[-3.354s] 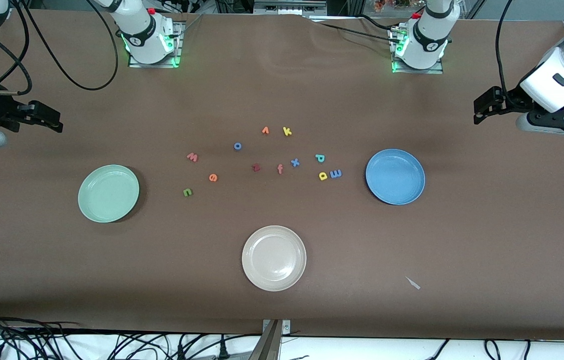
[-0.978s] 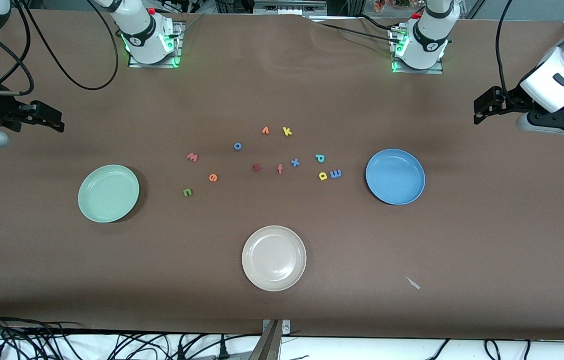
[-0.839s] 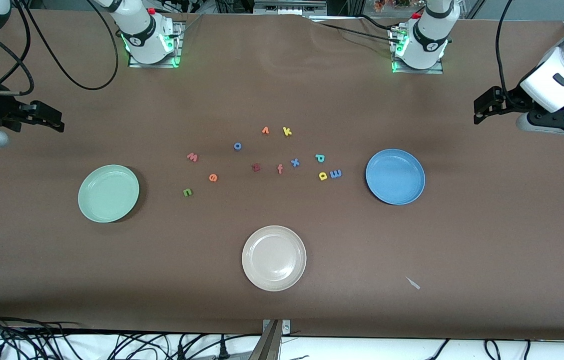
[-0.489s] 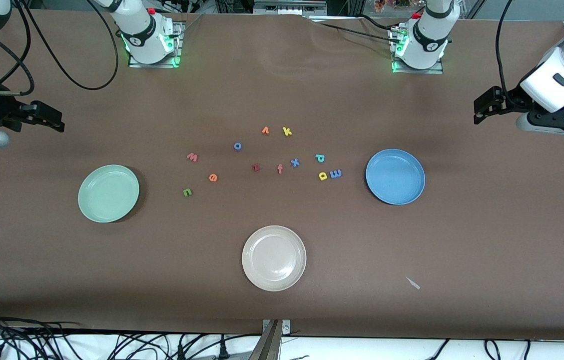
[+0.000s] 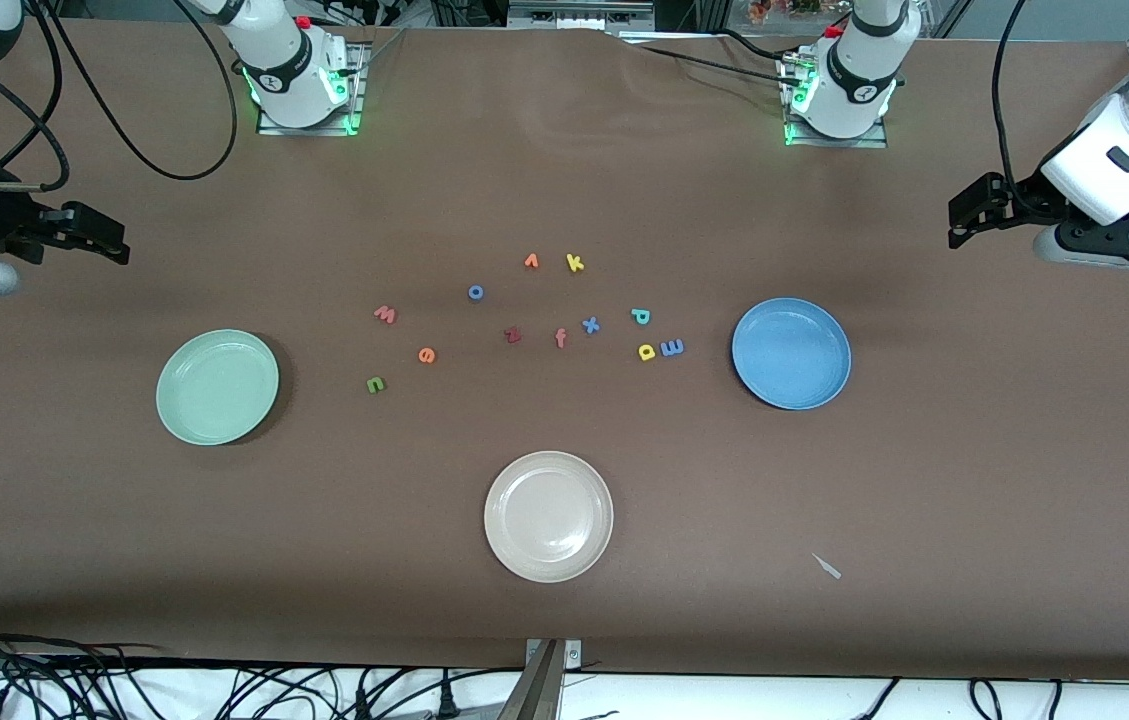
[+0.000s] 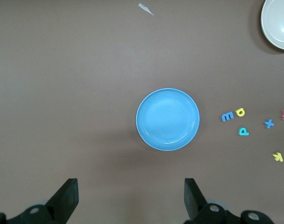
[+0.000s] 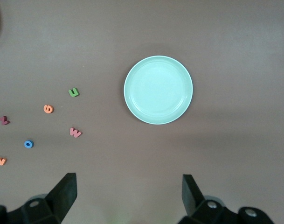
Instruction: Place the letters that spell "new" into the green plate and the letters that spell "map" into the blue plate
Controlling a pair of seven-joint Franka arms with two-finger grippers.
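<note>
The left end effector (image 5: 964, 215) hung with its fingers (image 6: 67, 198) spread wide and nothing between them, up over the bare bench (image 5: 924, 450) at the left arm's end, waiting; the blue plate (image 5: 791, 353) served as the landmark for that end and lay nearer the front camera than the spot under it. The right end effector (image 5: 109, 240) waited likewise, fingers (image 7: 65, 191) apart and empty, over the bench at the right arm's end. Just beside the blue plate, toward the right arm's end, lay the blue m (image 5: 672, 347) touching or nearly touching the yellow a (image 5: 646, 351), with the teal-green p (image 5: 641, 316) a little farther from the front camera. Further toward the right arm's end from the blue plate sat the blue x (image 5: 590, 324), the orange-red f (image 5: 560, 338), the dark red z (image 5: 513, 335), then the orange e (image 5: 426, 355), the salmon-red w (image 5: 385, 314) and the green n (image 5: 376, 384). The green plate (image 5: 217, 386) lay well apart from the blue plate, empty like it. The beige plate (image 5: 549, 516) sat nearer the front camera than the blue plate.
</note>
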